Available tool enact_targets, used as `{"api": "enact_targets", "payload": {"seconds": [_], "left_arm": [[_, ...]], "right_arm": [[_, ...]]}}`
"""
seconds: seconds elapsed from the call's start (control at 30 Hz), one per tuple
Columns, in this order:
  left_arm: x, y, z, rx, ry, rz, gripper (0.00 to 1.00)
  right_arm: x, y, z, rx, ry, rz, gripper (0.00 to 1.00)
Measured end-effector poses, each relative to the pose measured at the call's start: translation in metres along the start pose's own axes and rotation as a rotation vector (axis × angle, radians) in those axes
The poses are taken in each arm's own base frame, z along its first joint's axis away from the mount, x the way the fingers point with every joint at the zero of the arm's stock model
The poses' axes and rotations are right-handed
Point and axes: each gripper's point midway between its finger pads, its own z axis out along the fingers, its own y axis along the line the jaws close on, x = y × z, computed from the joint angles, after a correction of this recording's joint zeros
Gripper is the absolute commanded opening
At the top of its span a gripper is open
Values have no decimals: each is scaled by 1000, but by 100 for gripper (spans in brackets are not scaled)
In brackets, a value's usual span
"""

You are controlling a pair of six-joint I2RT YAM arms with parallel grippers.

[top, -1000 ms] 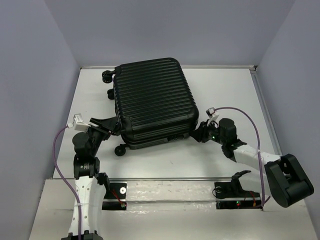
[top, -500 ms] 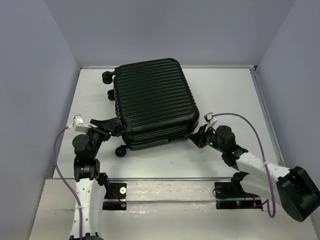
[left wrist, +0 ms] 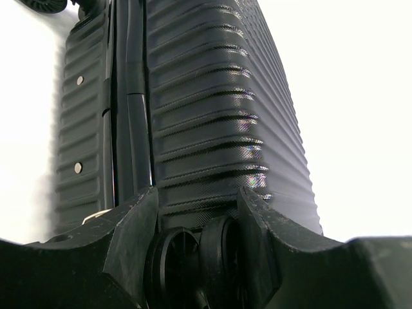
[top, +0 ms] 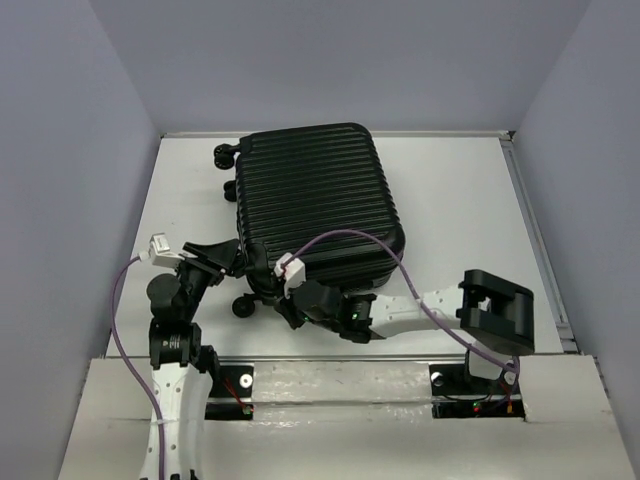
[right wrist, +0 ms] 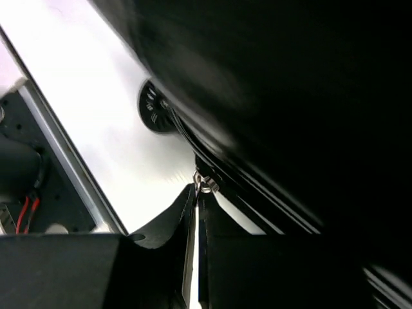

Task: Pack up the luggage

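The luggage [top: 318,200] lies flat and closed on the white table [top: 450,200], ribbed shell upward, at the centre toward the far side, its wheels facing left. The left gripper [left wrist: 196,206], at the near-left corner, stands half-wide, its jaws clasping a twin caster wheel [left wrist: 193,257] from both sides. The right gripper [right wrist: 196,199], reaching leftward along the near edge, has its fingers pressed together; a small metal zipper pull [right wrist: 205,187] sits at their tips. Whether it is pinched cannot be told.
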Motion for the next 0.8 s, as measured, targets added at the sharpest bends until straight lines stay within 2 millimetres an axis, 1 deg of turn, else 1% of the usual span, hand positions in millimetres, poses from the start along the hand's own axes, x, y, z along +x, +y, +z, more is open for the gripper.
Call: {"api": "enact_targets", "payload": {"seconds": [0.1,0.17,0.33,0.4,0.53,0.63,0.67,0.7,0.73,0.77,0.8], "left_arm": [[1,-1,-2,-3,5,4,6],[1,-1,-3,-12,8,8,6],[-9,-1,-11,-122,23,77,6],[-13,-1,-14,-166,30,102,6],[-18,-5,-19,-198,39,147,6],[-28,-9,-23,-226,27,210,6],[-37,-10,-27,-258,10,250,6],[-42,-11,-29,-274,-2,271,6],[-47,-13,-31,-290,-15,295,6],[-51,-16,-33,-291,-24,309,6],[-53,-19,-34,-286,-30,322,6]], "right_arm": [[-6,15,16,-33,-43,-31,7],[-10,21,24,-52,-79,-50,7],[-21,39,46,-122,-211,-115,7],[-26,43,49,-145,-254,-128,7],[-32,51,50,-186,-294,-138,7],[-45,64,56,-226,-354,-140,7],[-51,68,59,-236,-380,-138,10],[-55,73,62,-249,-401,-136,15],[-58,77,63,-258,-417,-131,35],[-64,85,63,-287,-448,-111,48],[-66,88,61,-300,-465,-98,58]]}}
